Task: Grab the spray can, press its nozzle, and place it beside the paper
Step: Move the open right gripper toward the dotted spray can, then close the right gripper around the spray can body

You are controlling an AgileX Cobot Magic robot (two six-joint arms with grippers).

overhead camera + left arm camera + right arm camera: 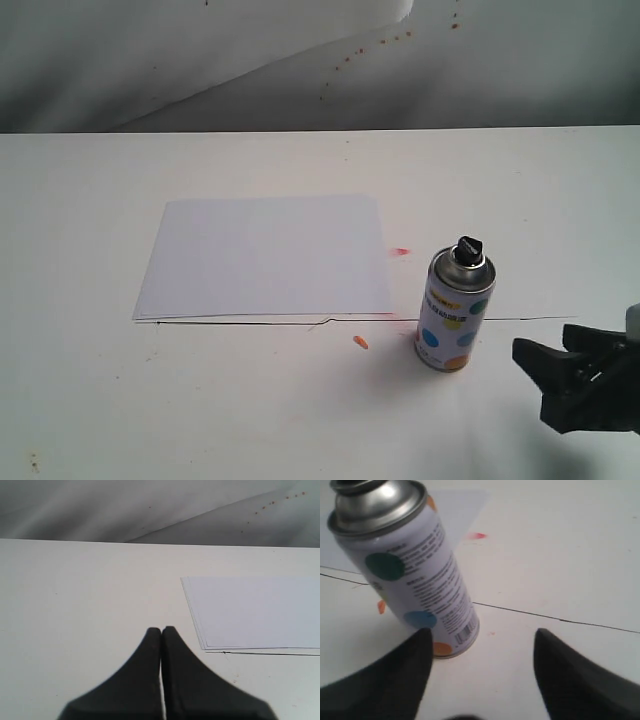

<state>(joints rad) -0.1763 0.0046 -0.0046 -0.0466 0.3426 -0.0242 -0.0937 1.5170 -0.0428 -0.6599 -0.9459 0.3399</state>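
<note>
The spray can [455, 315] stands upright on the white worktop [100, 400], just beside the near right corner of the paper [265, 255] and not on it. Its black nozzle [469, 246] sits on top of the silver dome. The paper lies flat.

The right end effector [483, 635] is near the can on its right, jaws wide apart and holding nothing, with a gap to the can in the exterior view. The left end effector [161, 630] is fully closed and empty, over bare worktop beside the paper's left edge.

A red mark [401, 252] and an orange mark [360, 343] stain the worktop near the can.

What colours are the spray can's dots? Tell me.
Blue, green and orange, on the spray can; exterior view shows best.
</note>
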